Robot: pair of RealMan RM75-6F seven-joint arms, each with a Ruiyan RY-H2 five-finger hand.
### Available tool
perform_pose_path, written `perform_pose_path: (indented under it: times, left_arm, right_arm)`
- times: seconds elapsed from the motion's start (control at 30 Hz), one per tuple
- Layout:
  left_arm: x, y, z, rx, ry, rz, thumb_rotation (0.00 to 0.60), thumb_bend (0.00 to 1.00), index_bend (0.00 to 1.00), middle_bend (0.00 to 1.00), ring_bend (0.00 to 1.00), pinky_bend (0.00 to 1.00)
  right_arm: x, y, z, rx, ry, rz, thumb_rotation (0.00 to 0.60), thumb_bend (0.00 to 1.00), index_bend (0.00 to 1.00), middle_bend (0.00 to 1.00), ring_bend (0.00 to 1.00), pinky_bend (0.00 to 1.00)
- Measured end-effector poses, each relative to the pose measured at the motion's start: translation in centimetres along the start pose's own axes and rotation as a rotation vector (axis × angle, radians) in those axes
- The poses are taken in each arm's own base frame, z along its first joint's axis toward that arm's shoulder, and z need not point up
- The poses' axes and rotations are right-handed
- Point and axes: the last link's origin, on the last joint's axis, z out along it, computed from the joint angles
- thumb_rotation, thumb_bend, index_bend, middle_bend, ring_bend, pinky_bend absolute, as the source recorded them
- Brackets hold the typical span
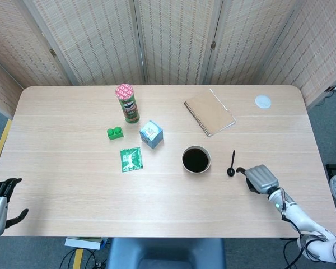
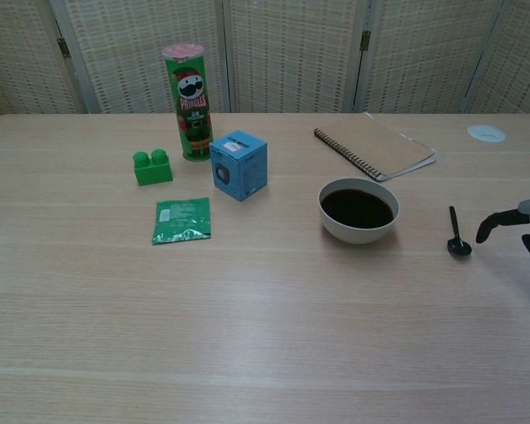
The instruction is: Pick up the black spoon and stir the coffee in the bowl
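The black spoon [image 1: 231, 165] lies flat on the tabletop [image 1: 73, 179] between the bowl [image 1: 196, 159] of coffee and the empty right hand [image 1: 260, 179], and it looks small, light, stiff and thin, so pinching its handle seems best.

My right hand [image 1: 261, 178] is moving at lower right, just beside the black spoon [image 1: 232, 164] lying right of the bowl [image 1: 196, 159].
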Motion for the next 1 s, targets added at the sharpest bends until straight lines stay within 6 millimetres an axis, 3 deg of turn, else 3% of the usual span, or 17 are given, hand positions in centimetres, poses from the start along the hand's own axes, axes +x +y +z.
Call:
perform_pose_path:
  times: [0.37,1.0]
  left_arm:
    - [0.2,-0.1,-0.3,0.005,0.005,0.001,0.600,0.24,0.21,0.23,0.21,0.19]
    - [0.1,-0.5,-0.6,0.013,0.004,-0.001,0.600,0.24,0.21,0.23,0.21,0.19]
  right_arm:
    - [-0.2,-1.5,0.7,0.038,0.002,0.026,0.600,0.91,0.24,1.00,1.00,1.00]
    - [-1.1,-1.8,0.5,0.040,-0.018,0.015,0.600,0.92,0.24,1.00,1.00,1.00]
